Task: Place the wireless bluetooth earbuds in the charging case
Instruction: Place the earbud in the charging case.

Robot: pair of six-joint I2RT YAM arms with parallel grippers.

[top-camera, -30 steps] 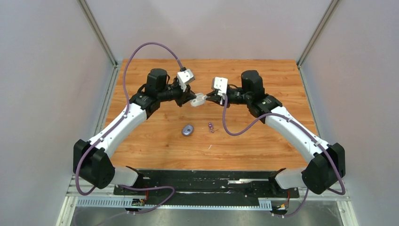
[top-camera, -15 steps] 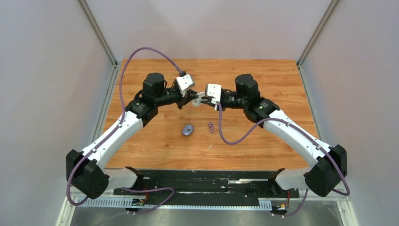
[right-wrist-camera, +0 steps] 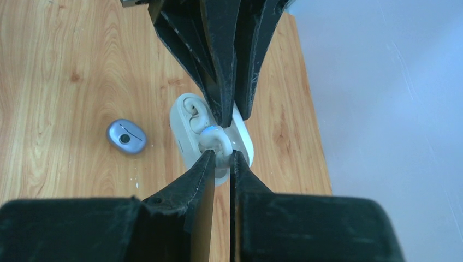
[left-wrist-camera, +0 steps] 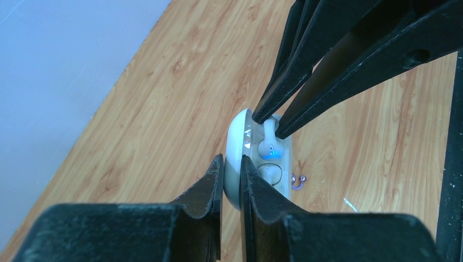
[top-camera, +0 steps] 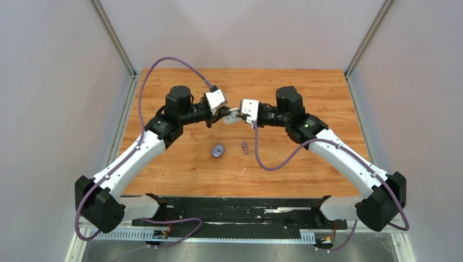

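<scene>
Both arms reach in over the wooden table and meet nose to nose toward 12 o'clock of its middle. The left gripper is nearly closed, pinching the shell of the open white oval charging case, which it holds clear of the board. The right gripper, also almost closed, nips a glossy white earbud (a blue light glows on it) at one well of that case. The neighbouring well holds a second white earbud. Toward 6 o'clock of the grippers lies one closed grey-blue oval case, with two dark purple earbuds at its 3 o'clock. That makes two cases.
</scene>
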